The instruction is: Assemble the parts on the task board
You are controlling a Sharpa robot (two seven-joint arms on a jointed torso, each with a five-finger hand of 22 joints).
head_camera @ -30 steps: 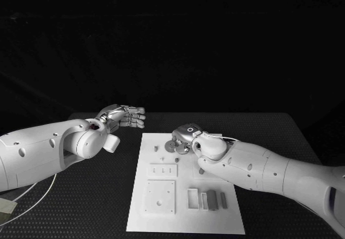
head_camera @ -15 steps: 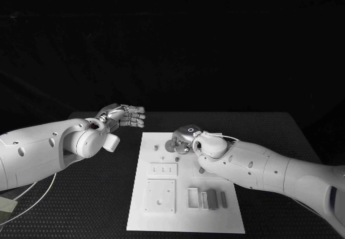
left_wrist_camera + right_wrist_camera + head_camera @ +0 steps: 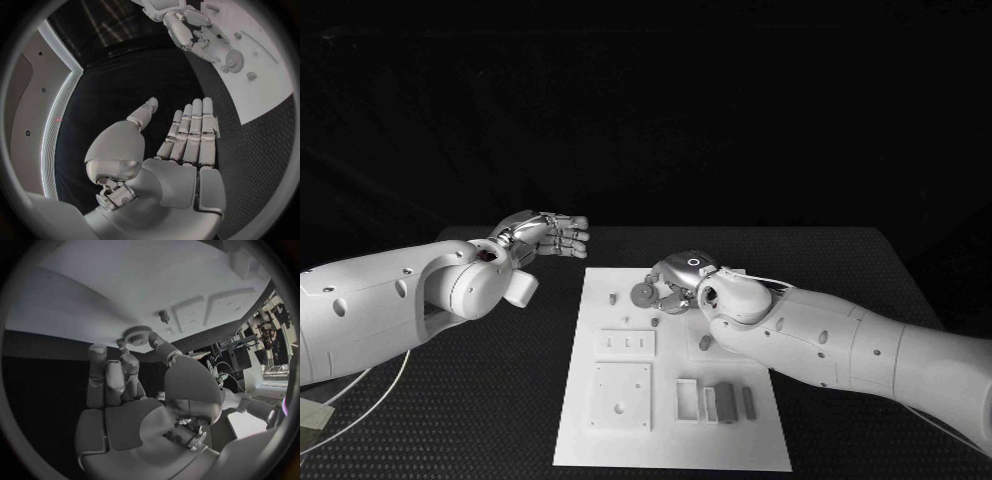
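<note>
The white task board (image 3: 675, 440) lies in the middle of the black table. Over its far end my right hand (image 3: 678, 283) draws away from a round grey gear (image 3: 645, 294) that it has let go, which rests on the board. The right wrist view shows the toothed gear (image 3: 139, 335) at the fingertips (image 3: 125, 359), on the board (image 3: 125, 285) and near a small peg (image 3: 164, 316). My left hand (image 3: 548, 235) hovers open, fingers straight and together, over the table left of the board's far corner. The left wrist view shows the right hand (image 3: 194, 35) beside the gear (image 3: 234, 59).
Small pegs (image 3: 613, 297) (image 3: 655, 321) (image 3: 705, 342) stand on the board. Two white plates with holes (image 3: 627, 342) (image 3: 622, 393) lie on its left half. A white holder (image 3: 687, 398) and grey blocks (image 3: 726, 402) sit near the front. A white cable (image 3: 358, 400) lies at the table's left.
My right wrist and forearm have shifted slightly to the right, while the gear stays at about the same spot on the board. The left hand has barely moved.
</note>
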